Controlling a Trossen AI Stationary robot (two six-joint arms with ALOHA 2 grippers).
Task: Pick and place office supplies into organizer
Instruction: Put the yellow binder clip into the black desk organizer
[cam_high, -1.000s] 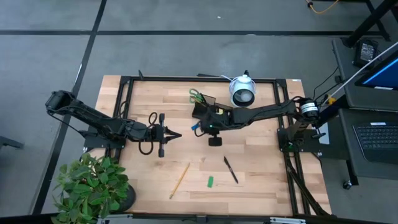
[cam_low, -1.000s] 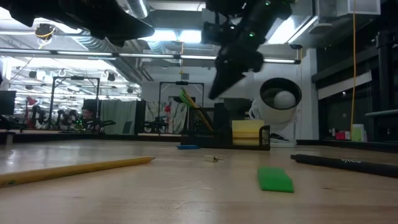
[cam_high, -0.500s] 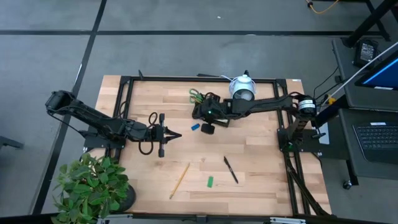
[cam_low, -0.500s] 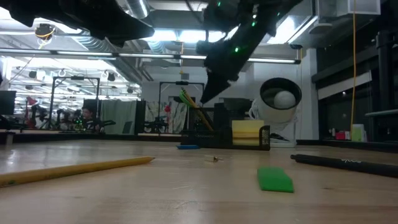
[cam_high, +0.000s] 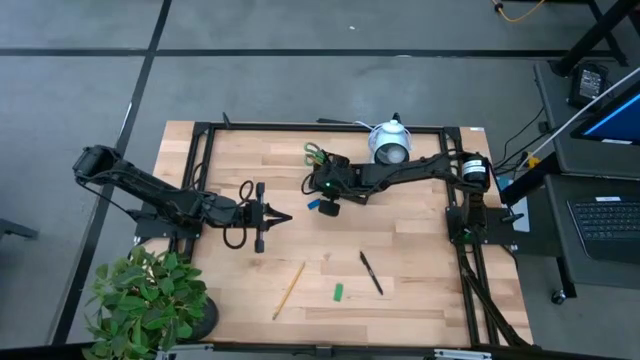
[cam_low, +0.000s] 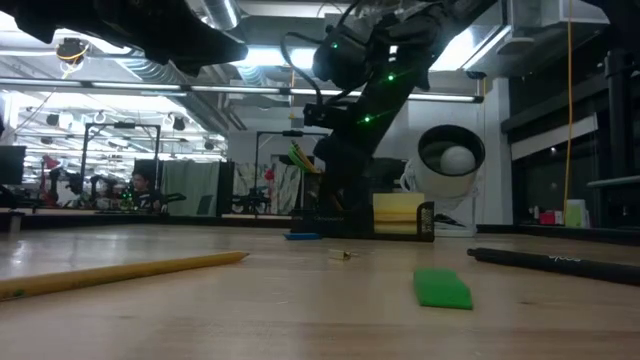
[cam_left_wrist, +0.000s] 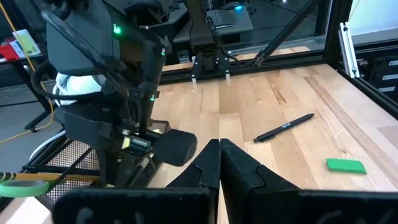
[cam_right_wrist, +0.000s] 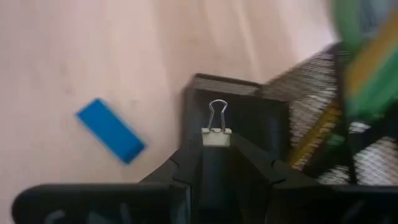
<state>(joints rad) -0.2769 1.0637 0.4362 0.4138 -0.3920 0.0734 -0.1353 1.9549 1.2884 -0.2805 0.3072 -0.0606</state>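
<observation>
My right gripper (cam_high: 322, 188) hangs over the black mesh organizer (cam_high: 338, 170), above its low front compartment (cam_right_wrist: 239, 118), and is shut on a small pale binder clip (cam_right_wrist: 216, 137). Green-handled scissors (cam_high: 314, 153) stand in the organizer's taller section, and a yellow sticky pad (cam_low: 399, 212) sits in it. A blue piece (cam_high: 314, 204) lies flat on the table beside the organizer. A black pen (cam_high: 371, 272), a green piece (cam_high: 338, 292) and a wooden pencil (cam_high: 288, 288) lie nearer the near edge. My left gripper (cam_high: 278, 216) waits, shut, left of centre. My right gripper pinches the binder clip by its pale body (cam_right_wrist: 216, 138) between the two fingertips (cam_right_wrist: 186, 163). The clip's wire loop (cam_right_wrist: 217, 111) sticks out past them. The fingers point slanting down from above. The clip is lifted clear, over the organizer's front compartment.
A white round lens-faced device (cam_high: 390, 146) stands just right of the organizer, at the far edge. A black frame rail (cam_high: 320, 127) runs round the table. A potted plant (cam_high: 150, 300) stands at the near left corner. Bare wood lies between the two grippers.
My right gripper has moved toward the table's far left, from open table over to the organizer, and has come down close above it, staying shut on the clip. The things on the table have not moved.
</observation>
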